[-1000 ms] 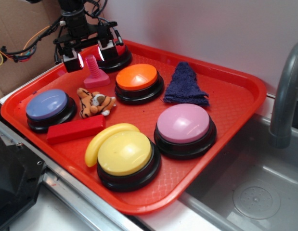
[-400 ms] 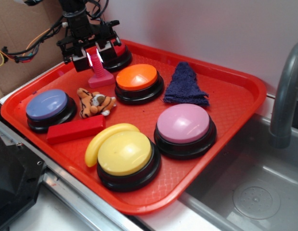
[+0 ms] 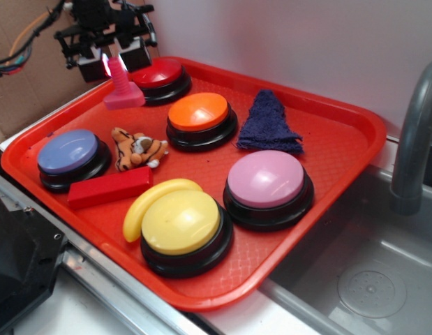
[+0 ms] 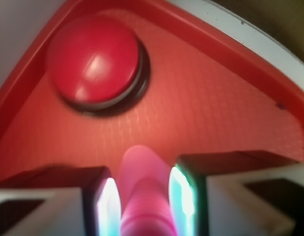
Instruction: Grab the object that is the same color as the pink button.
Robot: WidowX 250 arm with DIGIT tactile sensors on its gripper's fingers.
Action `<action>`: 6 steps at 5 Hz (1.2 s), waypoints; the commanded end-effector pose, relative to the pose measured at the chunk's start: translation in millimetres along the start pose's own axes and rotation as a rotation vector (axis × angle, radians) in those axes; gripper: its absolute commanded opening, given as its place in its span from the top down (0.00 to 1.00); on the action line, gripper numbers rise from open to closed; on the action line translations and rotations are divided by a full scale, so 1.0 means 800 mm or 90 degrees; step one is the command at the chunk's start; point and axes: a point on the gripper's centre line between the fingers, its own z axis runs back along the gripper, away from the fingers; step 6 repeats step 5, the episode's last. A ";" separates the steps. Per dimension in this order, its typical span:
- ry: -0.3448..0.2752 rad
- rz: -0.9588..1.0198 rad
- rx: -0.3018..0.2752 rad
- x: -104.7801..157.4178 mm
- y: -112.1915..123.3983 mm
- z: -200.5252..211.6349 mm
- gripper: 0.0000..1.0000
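At the tray's (image 3: pixel 355 122) far left corner the gripper (image 3: pixel 112 64) has its jaws clenched on the ribbed shaft of the pink bolt (image 3: pixel 122 89), seen close in the wrist view (image 4: pixel 142 196) between two glowing pads. No readable writing or labels anywhere. Versus 0.4 s ago: gripper and bolt have shifted left and up, bolt now raised off the tray, beside the red button (image 3: pixel 157 77). Pink button (image 3: pixel 266 180) unmoved, well apart.
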 end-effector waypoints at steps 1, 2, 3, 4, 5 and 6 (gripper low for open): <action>0.010 -0.194 -0.057 -0.041 -0.013 0.089 1.00; 0.046 -0.274 -0.065 -0.070 -0.007 0.107 1.00; 0.051 -0.312 -0.065 -0.088 0.001 0.119 1.00; 0.046 -0.339 -0.055 -0.103 0.006 0.121 1.00; 0.052 -0.324 -0.031 -0.100 0.014 0.126 1.00; 0.052 -0.324 -0.031 -0.100 0.014 0.126 1.00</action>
